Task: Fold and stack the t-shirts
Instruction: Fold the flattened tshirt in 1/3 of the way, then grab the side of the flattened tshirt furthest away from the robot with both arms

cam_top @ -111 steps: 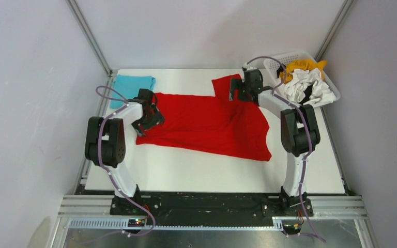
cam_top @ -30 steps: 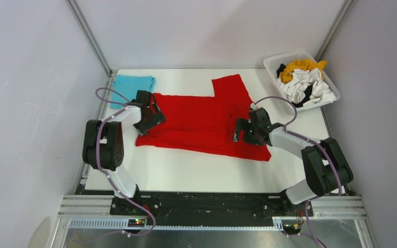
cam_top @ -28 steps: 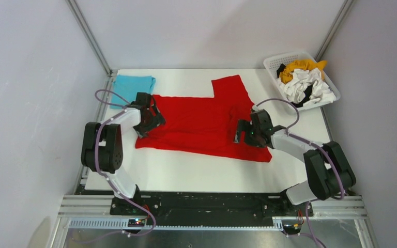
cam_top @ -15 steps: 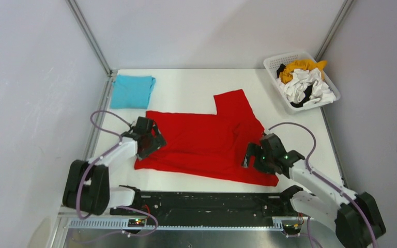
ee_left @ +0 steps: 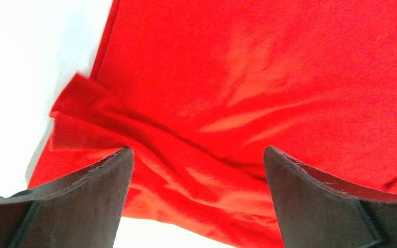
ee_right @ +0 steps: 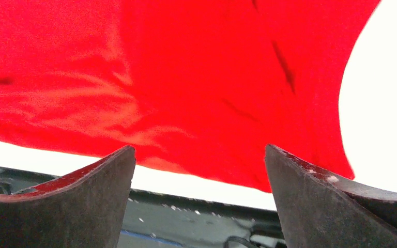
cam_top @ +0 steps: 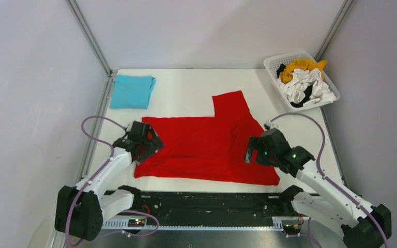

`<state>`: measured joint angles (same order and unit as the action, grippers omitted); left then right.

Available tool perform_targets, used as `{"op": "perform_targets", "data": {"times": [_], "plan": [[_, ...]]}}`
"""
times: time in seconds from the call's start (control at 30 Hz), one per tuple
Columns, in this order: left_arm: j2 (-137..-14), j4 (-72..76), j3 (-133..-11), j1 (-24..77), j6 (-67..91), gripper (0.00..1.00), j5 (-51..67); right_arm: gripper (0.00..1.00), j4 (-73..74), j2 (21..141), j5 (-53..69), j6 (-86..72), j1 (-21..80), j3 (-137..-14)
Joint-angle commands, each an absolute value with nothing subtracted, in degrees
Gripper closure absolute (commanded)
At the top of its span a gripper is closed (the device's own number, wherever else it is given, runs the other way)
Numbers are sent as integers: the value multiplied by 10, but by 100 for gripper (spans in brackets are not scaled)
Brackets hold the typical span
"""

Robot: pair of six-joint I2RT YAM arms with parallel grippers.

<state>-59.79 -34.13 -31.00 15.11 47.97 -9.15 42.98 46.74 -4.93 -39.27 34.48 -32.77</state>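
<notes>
Nearer the table [cam_top: 186,88] edge than before, red t-shirt [cam_top: 196,147] under two wide-open end effectors [cam_top: 147,144] [cam_top: 252,151]

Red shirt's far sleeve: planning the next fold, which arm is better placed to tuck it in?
Likely right: the right gripper is open over the red shirt beside that sleeve; the left gripper is at the opposite end.

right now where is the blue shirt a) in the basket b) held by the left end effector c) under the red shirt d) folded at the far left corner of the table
d: the blue shirt lies folded at the far left corner of the table, apart from the red shirt and the basket.
</notes>
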Motion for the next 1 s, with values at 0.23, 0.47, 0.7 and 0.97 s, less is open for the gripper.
{"op": "perform_targets", "data": {"times": [0.23, 0.47, 0.7, 0.97], "plan": [[-767, -340, -570, 46, 404, 0, -100, 1, 146, 699, -4, -208, 202, -549], [-965, -340, -709, -15, 393, 0, -70, 0, 91, 956, 8, -145, 175, -754], [-1101, -341, -799, -41, 398, 0, -34, 1, 87, 1120, 56, -158, 147, -901], [-1133, -351, -804, -39, 413, 19, -47, 1, 109, 1247, 50, -178, 133, -1028]]}}
